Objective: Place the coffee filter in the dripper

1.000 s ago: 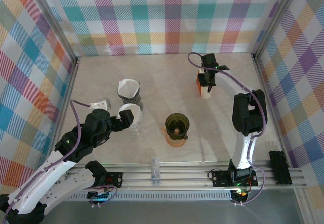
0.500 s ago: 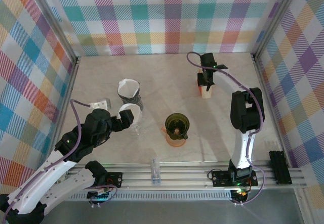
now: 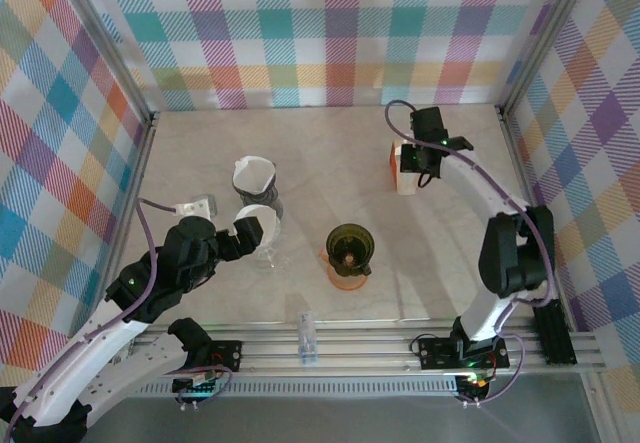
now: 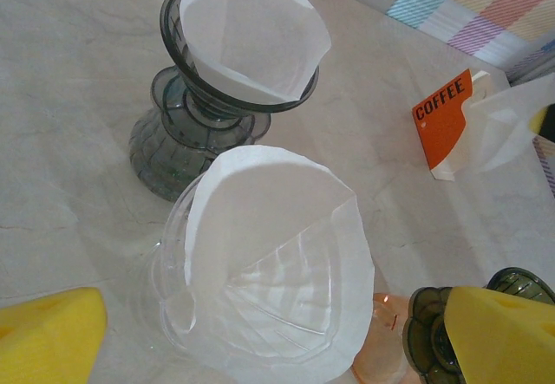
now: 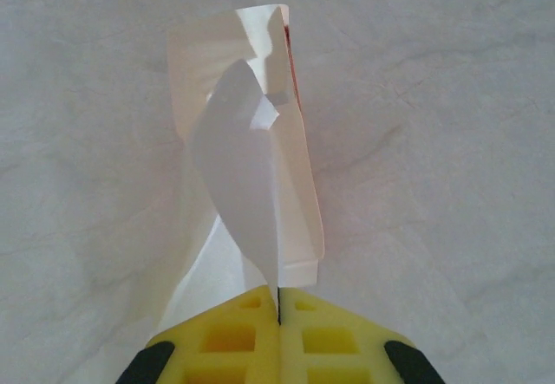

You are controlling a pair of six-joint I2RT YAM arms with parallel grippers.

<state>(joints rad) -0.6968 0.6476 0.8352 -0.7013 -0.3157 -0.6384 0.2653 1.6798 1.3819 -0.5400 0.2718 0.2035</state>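
plaid walls (image 3: 300, 33) close in a pale marble table (image 3: 330, 153). at the far right of it my right gripper (image 5: 279, 313) is clamped tight on the edge of a white filter (image 5: 238, 167). the filter's other end is at the mouth of the orange coffee box (image 3: 397, 168), and i cannot tell whether it is fully free of the box. my left gripper (image 4: 273, 349) hangs with its jaws spread wide, one yellow pad (image 4: 43, 336) on each side of the clear dripper (image 4: 173, 297), touching nothing. that dripper has a paper (image 4: 277, 228) seated in it. just behind it stands a dark dripper (image 4: 186, 115) with a paper of its own. the green dripper (image 3: 348, 245) sits on an orange base (image 3: 347, 281) near the table's middle, well apart from the held filter.
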